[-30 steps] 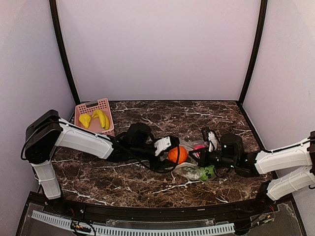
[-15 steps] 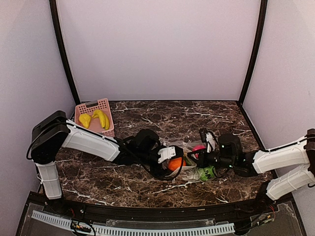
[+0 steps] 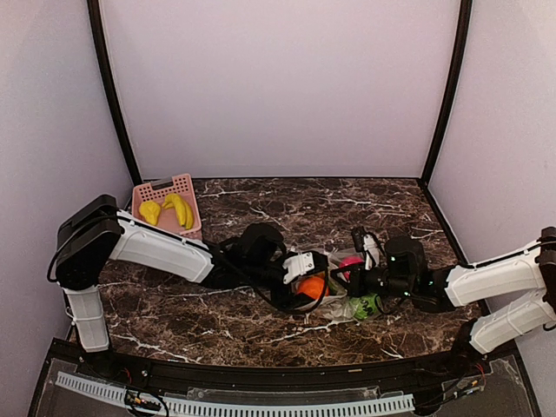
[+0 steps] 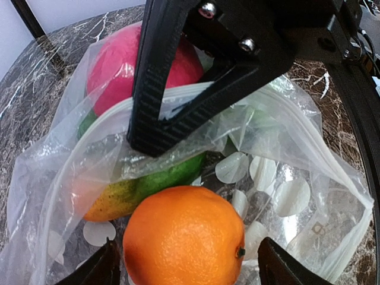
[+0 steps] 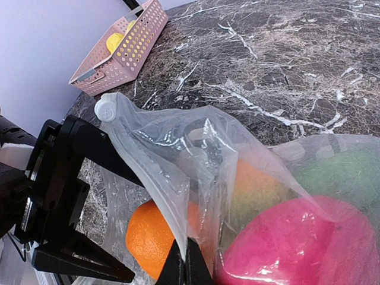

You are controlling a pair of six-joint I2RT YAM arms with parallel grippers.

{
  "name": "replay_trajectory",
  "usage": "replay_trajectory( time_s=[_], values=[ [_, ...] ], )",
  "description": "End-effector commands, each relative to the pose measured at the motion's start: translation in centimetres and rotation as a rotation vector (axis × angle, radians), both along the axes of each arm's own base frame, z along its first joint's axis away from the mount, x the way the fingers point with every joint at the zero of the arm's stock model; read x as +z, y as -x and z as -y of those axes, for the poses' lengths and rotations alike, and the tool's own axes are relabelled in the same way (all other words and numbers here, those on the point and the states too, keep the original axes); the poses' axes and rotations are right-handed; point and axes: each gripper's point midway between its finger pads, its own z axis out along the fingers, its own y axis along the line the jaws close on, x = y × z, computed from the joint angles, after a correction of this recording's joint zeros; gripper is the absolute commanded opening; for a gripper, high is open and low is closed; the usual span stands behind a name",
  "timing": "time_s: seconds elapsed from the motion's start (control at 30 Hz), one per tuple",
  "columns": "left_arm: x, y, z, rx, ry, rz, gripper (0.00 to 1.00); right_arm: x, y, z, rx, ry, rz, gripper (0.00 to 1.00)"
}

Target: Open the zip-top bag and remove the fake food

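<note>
The zip-top bag [image 3: 333, 301] lies at the middle right, its mouth open toward the left; its dots show in the left wrist view [image 4: 285, 196]. My left gripper [image 3: 306, 280] is open inside the mouth, its fingertips [image 4: 104, 270] on either side of an orange ball [image 4: 184, 237] with small gaps. My right gripper [image 5: 187, 264] is shut on the bag's upper zip edge [image 5: 154, 172] and holds it lifted. Inside lie a pink-red ball [image 5: 291, 249], a green-yellow fruit [image 4: 136, 190] and a bright green ball [image 3: 367, 304].
A pink perforated basket [image 3: 165, 187] at the back left holds yellow bananas [image 3: 178, 208]; it also shows in the right wrist view [image 5: 127, 50]. The bag's white zip slider [image 5: 107, 108] sticks up at the lifted edge. The booth walls stand close on both sides.
My left gripper has moved down a little at the bag's mouth, around the orange ball. The right gripper has kept its hold on the bag's edge.
</note>
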Motion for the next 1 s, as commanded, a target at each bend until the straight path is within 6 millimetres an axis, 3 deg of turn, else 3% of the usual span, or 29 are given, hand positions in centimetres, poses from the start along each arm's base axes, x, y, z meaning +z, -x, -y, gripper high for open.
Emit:
replay_trajectory(
  time_s=[0.0, 0.27, 0.43, 0.67, 0.97],
  values=[
    [-0.3, 0.0, 0.8, -0.032, -0.012, 0.021, 0.79, 0.4, -0.2, -0.4, 0.007, -0.009, 0.011, 0.00],
    [-1.9, 0.1, 1.2, -0.079, -0.058, 0.023, 0.70, 0.2, -0.2, -0.5, 0.008, -0.006, 0.009, 0.00],
    [-1.4, 0.2, 0.7, -0.061, -0.053, 0.019, 0.52, 0.1, -0.3, -0.5, 0.006, -0.001, 0.009, 0.00],
    [4.0, 0.1, 0.1, 0.018, 0.125, 0.045, 0.42, 0.0, -0.3, -0.3, 0.001, 0.003, 0.009, 0.00],
    [10.1, 0.2, 0.1, 0.082, 0.343, 0.013, 0.42, -0.2, -0.2, 0.1, -0.012, 0.013, 0.007, 0.00]
  ],
)
